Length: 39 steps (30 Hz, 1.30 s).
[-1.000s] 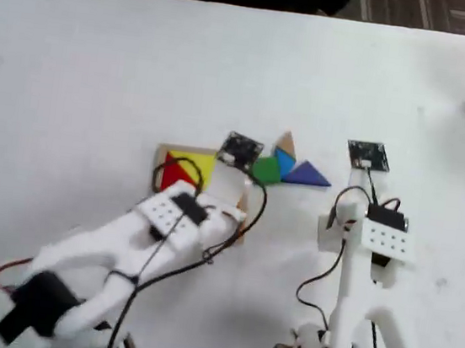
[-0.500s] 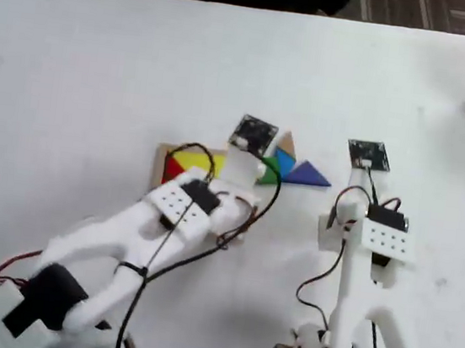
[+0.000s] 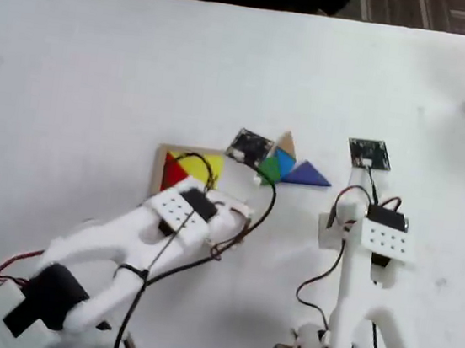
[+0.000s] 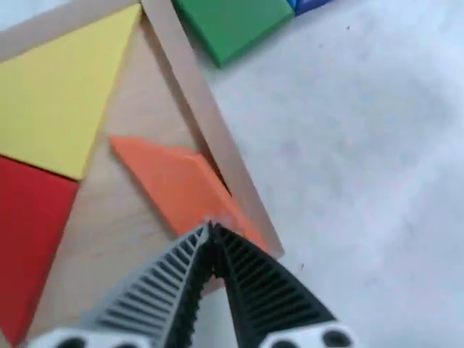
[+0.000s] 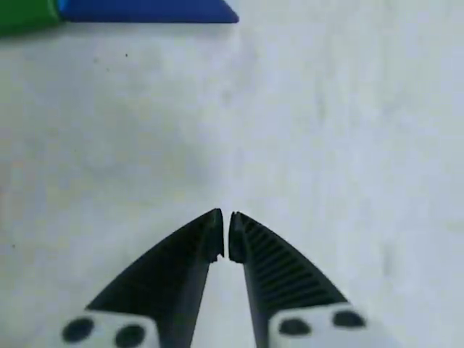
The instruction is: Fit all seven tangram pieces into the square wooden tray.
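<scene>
Left wrist view: the left claw (image 4: 212, 232) is clenched, its two fingers pressed together with nothing between them, tips over the near end of the orange parallelogram (image 4: 177, 188). That piece lies in the square wooden tray (image 4: 203, 109), hard along its rim. Its end by the claw seems to ride up on the rim, though this cannot be told for sure. The yellow triangle (image 4: 65, 94) and the red triangle (image 4: 29, 239) lie flat in the tray, edge to edge, with bare wood between them and the orange piece. Just outside the rim lies the green piece (image 4: 232, 22), and past it is open white table (image 4: 377, 145).

In the high view the green piece (image 3: 269, 170), a light blue triangle (image 3: 284, 160), a tan triangle (image 3: 286, 141) and a dark blue triangle (image 3: 307, 175) huddle touching, just beside the tray's right rim. The left arm (image 3: 168, 217) covers the tray's near side. The right arm (image 3: 369, 233) stands apart from the cluster, with wide bare table beyond.

In the right wrist view the right claw (image 5: 225, 233) is clenched on nothing over bare table, the dark blue triangle well ahead.
</scene>
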Available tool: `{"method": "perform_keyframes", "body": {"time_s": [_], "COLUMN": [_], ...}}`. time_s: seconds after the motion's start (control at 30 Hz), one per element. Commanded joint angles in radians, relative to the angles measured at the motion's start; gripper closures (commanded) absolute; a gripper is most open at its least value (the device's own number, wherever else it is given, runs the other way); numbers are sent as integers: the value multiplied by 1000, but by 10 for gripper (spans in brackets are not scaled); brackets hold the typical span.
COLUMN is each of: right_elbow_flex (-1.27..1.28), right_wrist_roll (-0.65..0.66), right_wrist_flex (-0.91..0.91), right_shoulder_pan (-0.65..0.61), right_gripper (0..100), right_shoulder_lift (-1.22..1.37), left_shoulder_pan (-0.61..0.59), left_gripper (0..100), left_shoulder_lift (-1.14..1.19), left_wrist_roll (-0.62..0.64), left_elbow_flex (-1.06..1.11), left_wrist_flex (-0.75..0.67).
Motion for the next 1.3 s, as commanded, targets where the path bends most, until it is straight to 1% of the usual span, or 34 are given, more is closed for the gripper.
{"method": "perform_keyframes", "body": {"time_s": [0.0, 0.07, 0.2, 0.47, 0.6, 0.77, 0.87, 1.1, 1.27], "right_elbow_flex": [-3, -3, -3, -2, -2, -2, -2, -2, -2], "right_wrist_roll": [6, 6, 6, 6, 6, 6, 6, 6, 6], "right_wrist_flex": [-12, -12, -13, -13, -12, -12, -12, -12, -12], "right_shoulder_pan": [-1, -2, -2, -2, -2, -2, -2, -2, -2], "right_gripper": [978, 978, 978, 978, 978, 978, 978, 978, 978], "right_shoulder_lift": [-22, -22, -22, -22, -22, -22, -22, -22, -22], "left_shoulder_pan": [-7, 27, 91, 90, 61, -30, -61, -33, -87], "left_gripper": [977, 977, 977, 977, 977, 977, 977, 977, 977], "left_shoulder_lift": [-12, -12, -12, -5, -4, -4, -4, -12, -12], "left_wrist_roll": [6, 5, 5, 11, 11, 8, 6, 11, 11], "left_elbow_flex": [-8, -14, -20, -28, -26, -26, -29, -28, -28], "left_wrist_flex": [25, 34, 6, -54, -54, -54, -54, -48, -46]}}
